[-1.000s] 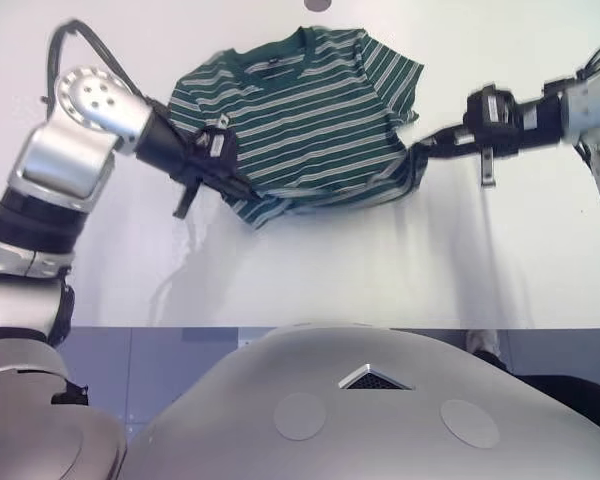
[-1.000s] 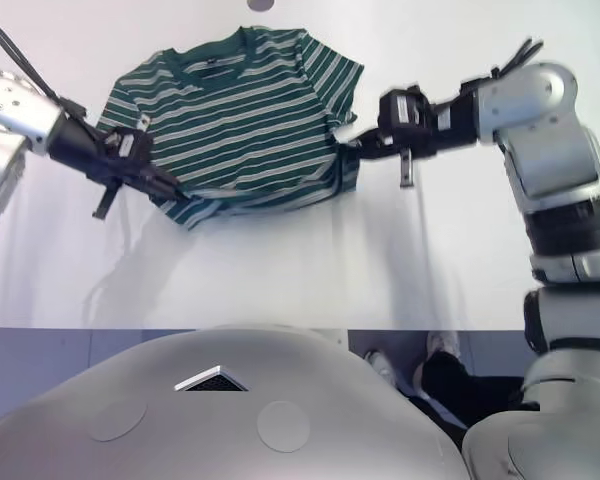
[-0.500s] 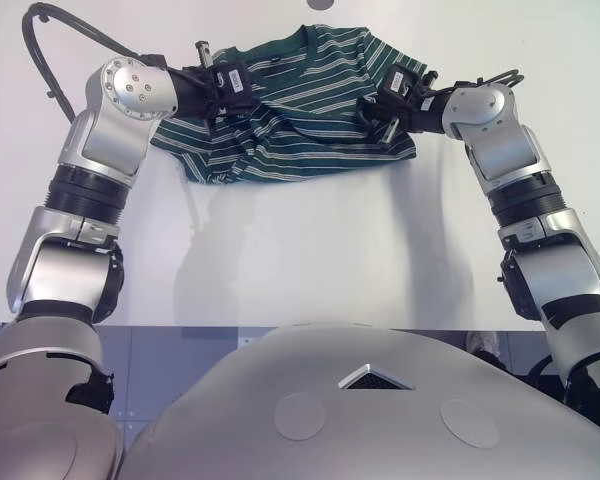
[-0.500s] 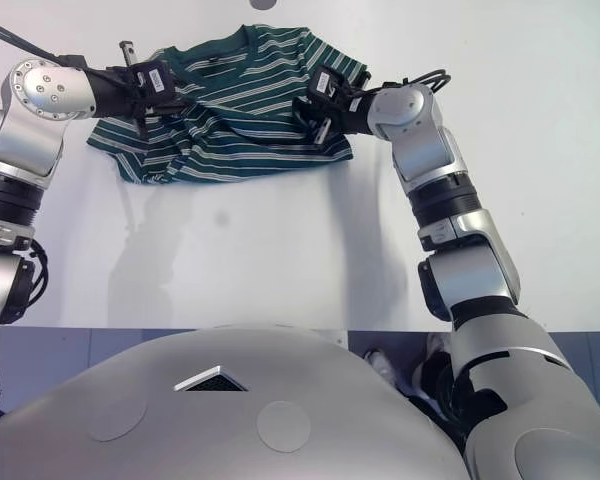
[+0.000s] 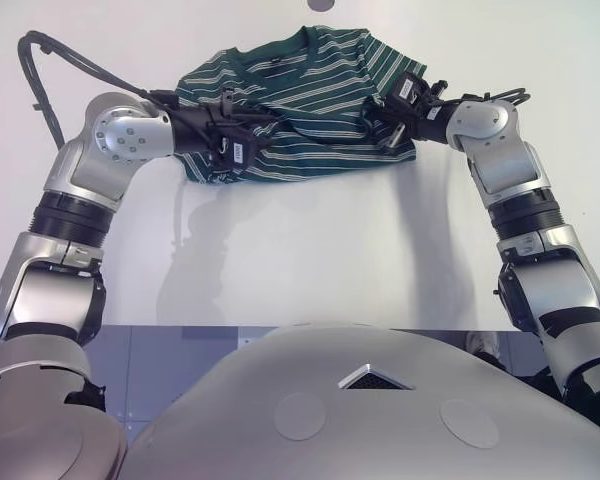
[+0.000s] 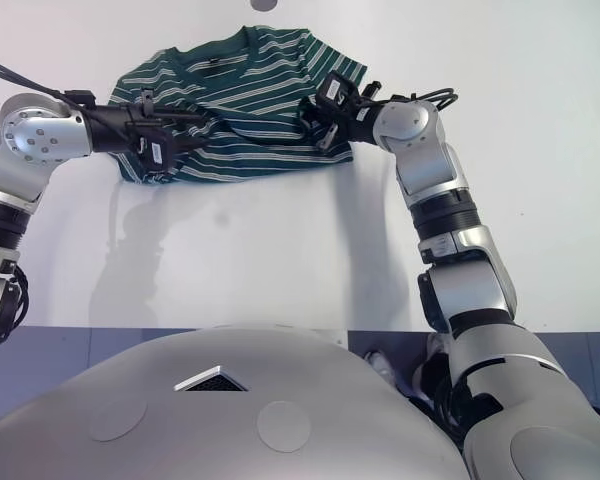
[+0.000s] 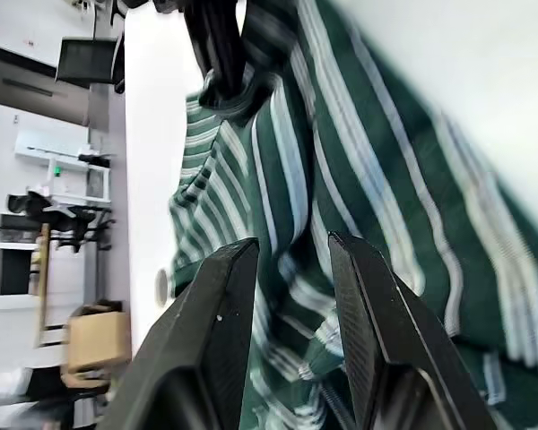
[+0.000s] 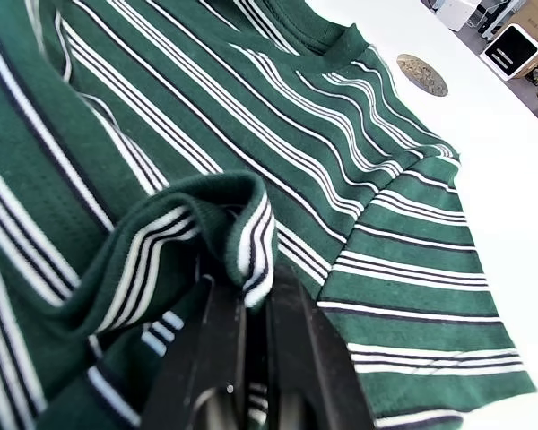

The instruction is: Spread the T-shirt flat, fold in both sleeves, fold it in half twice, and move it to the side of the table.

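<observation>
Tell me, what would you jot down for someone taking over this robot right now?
Left gripper: open, hovering over the left side of the T-shirt.
Right gripper: shut on a fold of the hem.
The T-shirt lies at the far middle of the table, collar away from the robot, lower part bunched up toward the chest.
Done: no neat fold yet; the right-side sleeve lies spread out.
Left: flatten it, fold in both sleeves, halve it twice, move it to the table's side.
</observation>
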`<state>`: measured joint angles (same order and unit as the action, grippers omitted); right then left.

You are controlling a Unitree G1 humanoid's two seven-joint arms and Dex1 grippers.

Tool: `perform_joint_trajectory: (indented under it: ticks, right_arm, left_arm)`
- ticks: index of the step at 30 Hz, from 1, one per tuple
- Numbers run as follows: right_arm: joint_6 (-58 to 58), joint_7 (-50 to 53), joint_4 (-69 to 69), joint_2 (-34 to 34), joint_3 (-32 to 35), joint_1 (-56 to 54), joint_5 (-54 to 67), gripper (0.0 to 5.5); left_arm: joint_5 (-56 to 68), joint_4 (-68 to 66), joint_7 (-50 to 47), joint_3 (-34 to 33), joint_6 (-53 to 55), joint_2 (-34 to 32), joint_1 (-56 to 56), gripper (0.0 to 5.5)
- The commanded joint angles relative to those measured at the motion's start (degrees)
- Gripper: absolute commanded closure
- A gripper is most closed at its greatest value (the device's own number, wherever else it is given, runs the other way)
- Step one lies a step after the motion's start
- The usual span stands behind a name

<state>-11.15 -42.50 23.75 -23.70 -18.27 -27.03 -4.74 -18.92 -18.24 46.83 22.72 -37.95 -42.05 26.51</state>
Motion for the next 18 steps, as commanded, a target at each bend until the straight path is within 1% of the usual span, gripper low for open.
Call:
perform_joint_trajectory:
  ticks: [1,4,7,10,18]
  right_arm:
    - [-1.3,-0.6,-0.8,0.0,-0.3,0.7,-0.7,5.48]
    - [-1.6,-0.5,-1.3,0.2,-0.3,1.0,-0.8,5.48]
    - [-1.6,-0.6,-1.2,0.5,-0.6,0.8,-0.9,5.48]
    - [-1.8,-0.3,-1.6,0.5,-0.3,1.5,-0.8,5.48]
    - [-1.6,0.4,-1.8,1.5,-0.5,1.3,-0.7,5.48]
  left_arm:
    - [-8.4,-4.3,-3.6,2.3,-3.9,-0.5,2.2,4.07]
    - [-9.4,-7.1,-3.9,2.9,-6.1,-0.3,3.6,4.07]
    - [-8.7,-6.1,-2.2,2.1,-5.8,-2.3,3.5,4.07]
    - [-10.6,-5.6,-1.2,2.0,-4.8,-4.2,4.5,4.07]
    - [-13.4,-7.2,-2.6,3.8,-2.1,-1.0,5.0,4.07]
